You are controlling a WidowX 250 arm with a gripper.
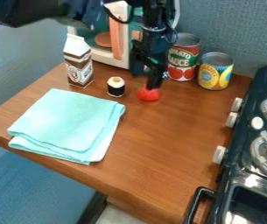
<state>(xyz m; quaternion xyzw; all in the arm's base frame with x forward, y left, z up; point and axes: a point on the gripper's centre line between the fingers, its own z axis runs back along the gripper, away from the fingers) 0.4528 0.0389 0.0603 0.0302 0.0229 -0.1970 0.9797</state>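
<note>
The black gripper [152,78] hangs down in front of the toy microwave, with its lower end right at a small red object [148,94], perhaps a toy tomato or strawberry, on the wooden counter. The gripper hides part of the red object's top; whether it holds the object I cannot tell. Just left of it stands a small black and white piece with an orange-tan top [116,86]. A tomato sauce can [183,59] and a yellow and blue can [216,72] stand upright behind and to the right.
A folded mint-green cloth [68,122] lies on the counter [164,153] at the left. Behind it stands a brown and white carton [78,62]. The white toy microwave [106,56] is at the back, and a dark toy stove [249,166] with white knobs lines the right side.
</note>
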